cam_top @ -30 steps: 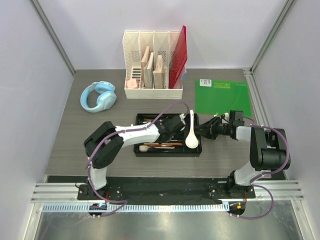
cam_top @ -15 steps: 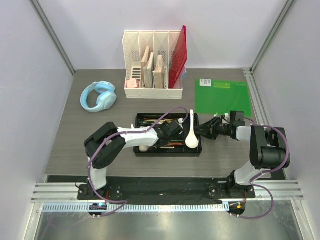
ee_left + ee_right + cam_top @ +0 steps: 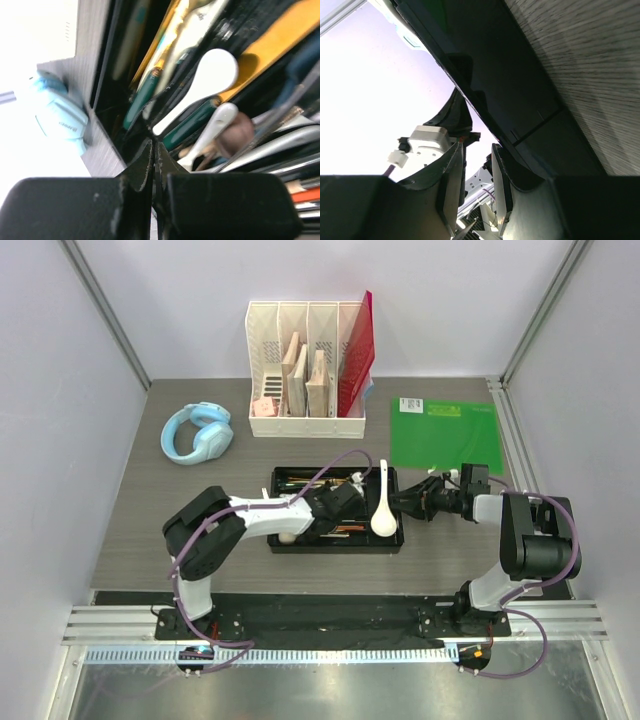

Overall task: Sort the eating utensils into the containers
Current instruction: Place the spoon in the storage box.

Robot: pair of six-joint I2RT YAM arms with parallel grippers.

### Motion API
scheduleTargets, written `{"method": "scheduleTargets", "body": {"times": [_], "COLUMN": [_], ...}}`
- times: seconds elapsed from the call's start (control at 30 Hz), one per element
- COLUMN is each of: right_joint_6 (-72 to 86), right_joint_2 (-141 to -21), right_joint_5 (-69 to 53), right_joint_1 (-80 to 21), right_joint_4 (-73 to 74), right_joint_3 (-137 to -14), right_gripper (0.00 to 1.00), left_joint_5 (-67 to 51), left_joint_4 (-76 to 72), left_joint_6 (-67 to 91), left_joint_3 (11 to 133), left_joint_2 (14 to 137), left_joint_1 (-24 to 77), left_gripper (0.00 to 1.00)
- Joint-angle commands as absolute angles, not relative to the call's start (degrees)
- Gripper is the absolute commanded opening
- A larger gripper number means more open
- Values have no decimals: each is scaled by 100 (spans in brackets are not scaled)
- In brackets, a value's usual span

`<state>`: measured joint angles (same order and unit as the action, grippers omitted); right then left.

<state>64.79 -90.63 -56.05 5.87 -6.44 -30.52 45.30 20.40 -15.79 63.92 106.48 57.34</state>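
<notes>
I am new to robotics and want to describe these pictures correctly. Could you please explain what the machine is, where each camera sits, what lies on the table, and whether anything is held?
These are two robot arms bolted at the near edge of the table. The wide picture comes from a camera above and behind them. The other two come from a camera on each wrist. On the table are a black cutlery tray filled with utensils, a large white spoon at its right end, blue headphones, a white file organizer and a green sheet. The left fingers are shut over the tray and hold nothing visible. The right fingers stand apart at the tray's right wall, also empty.
</notes>
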Motion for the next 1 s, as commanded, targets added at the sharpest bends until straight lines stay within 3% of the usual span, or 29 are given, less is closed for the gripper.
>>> {"method": "scheduleTargets", "body": {"times": [0.0,0.17,0.2,0.3,0.43,0.6,0.8,0.97], "right_joint_6": [6249,6240,6240,6223,6188,6196,6021,5854], "right_joint_2": [-9229,-9229,-9229,-9264,-9343,-9413,-9431,-9448], "right_joint_5": [-4307,-4315,-4307,-4307,-4324,-4368,-4421,-4360], "right_joint_1": [606,606,606,606,606,606,606,606], "right_joint_4": [35,26,35,35,-158,-211,-1,439], "right_joint_3": [-2821,-2821,-2813,-2795,-2742,-2716,-2926,-3129], "right_gripper": [37,37,37,37,37,37,37,37], "left_joint_5": [4914,4430,4430,4412,3816,2585,1901,854], "left_joint_4": [2318,2830,2882,3111,3734,4052,4043,3622], "left_joint_6": [-619,377,682,1308,2790,3278,3533,3831], "left_joint_3": [6907,7224,7216,7119,6996,6847,6996,6611], "left_joint_2": [10442,10038,9933,9537,9290,9360,9895,9932], "left_joint_1": [5573,5213,5168,4888,4001,2885,2488,2400], "left_gripper": [9,18,30,45,45,45,52,50]}}
